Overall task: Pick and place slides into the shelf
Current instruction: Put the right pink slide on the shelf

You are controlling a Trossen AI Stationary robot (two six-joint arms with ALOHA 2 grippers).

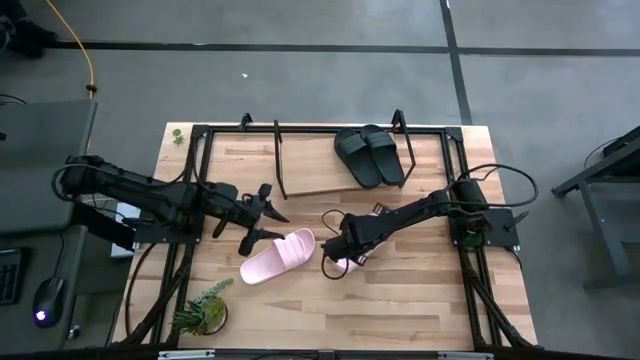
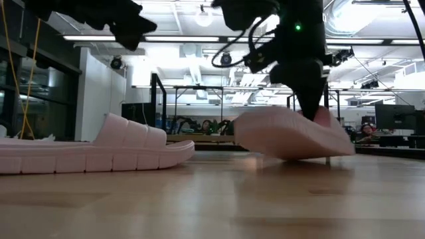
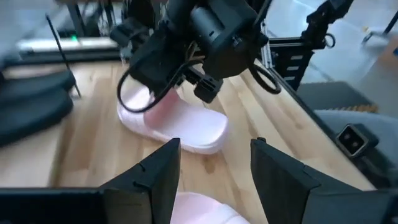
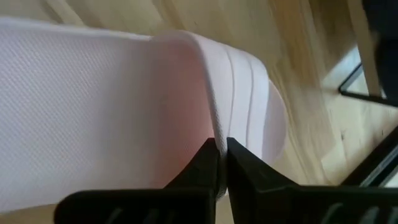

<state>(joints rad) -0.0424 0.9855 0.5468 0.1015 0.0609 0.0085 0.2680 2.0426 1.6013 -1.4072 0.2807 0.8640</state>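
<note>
One pale pink slide [image 1: 278, 255] lies flat on its sole at the table's middle, also low in the left wrist view [image 3: 202, 210]. My left gripper [image 1: 272, 203] hovers open just above and to the left of it. My right gripper [image 1: 338, 250] is shut on the second pink slide [image 2: 292, 133], which it mostly hides from above. Two black slides [image 1: 370, 155] lie side by side on the shelf [image 1: 300, 192] at the table's far side. My right gripper pinches the pink slide's wide strap at its edge [image 4: 214, 127] between both fingers, coming from above and pointing down. The slide sits tilted below the fingers, its sole [image 2: 279, 143] showing. Whether its low end touches the table, I cannot tell.
A small potted plant [image 1: 205, 310] stands at the near left corner. The larger black frame [image 1: 200, 140] borders the table. Bare wood lies near the front edge. The shelf's left half shows bare board.
</note>
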